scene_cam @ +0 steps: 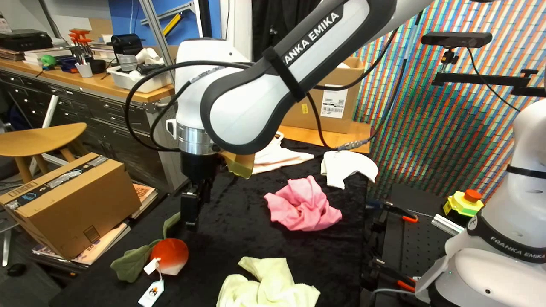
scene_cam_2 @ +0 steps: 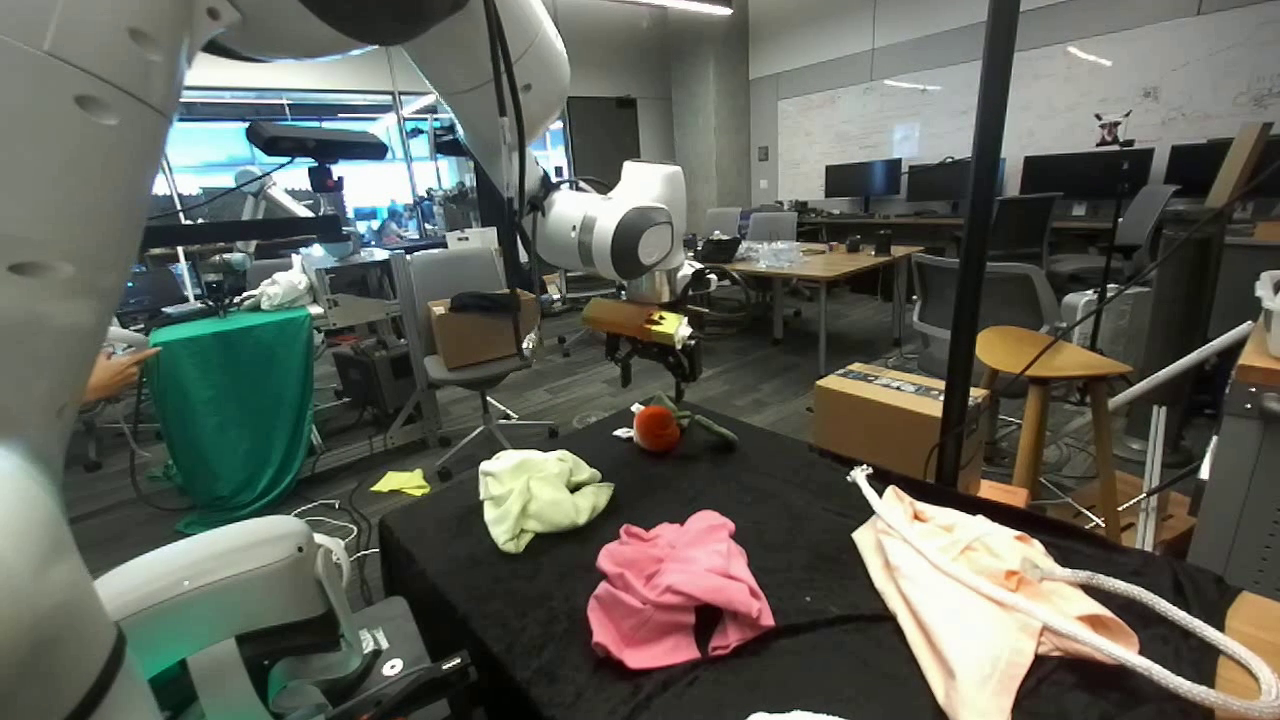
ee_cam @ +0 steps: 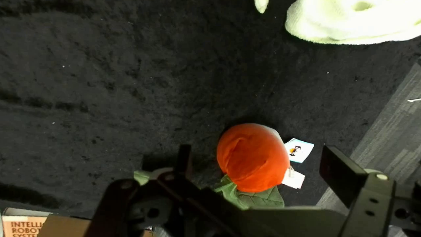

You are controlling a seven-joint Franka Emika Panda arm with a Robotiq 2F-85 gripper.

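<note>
1. Above the black-covered table (scene_cam_2: 800,510), in an exterior view, the gripper (scene_cam_2: 653,382) hangs with fingers (scene_cam_2: 690,366) spread; the red plush vegetable (scene_cam_2: 657,428) lies just below, apart from them.
2. Across an exterior view, pale green cloth (scene_cam: 268,283) lies crumpled near the plush, pink cloth (scene_cam: 303,207) farther off; green leaves (scene_cam: 131,263) trail from the plush.
3. Within the wrist view, the plush shows between the parted fingers, on the table beneath; white tags (ee_cam: 300,150) lie beside it.

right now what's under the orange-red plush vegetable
The orange-red plush vegetable rests on black cloth, visible around it; whatever lies directly beneath its body is covered and cannot be seen.
</note>
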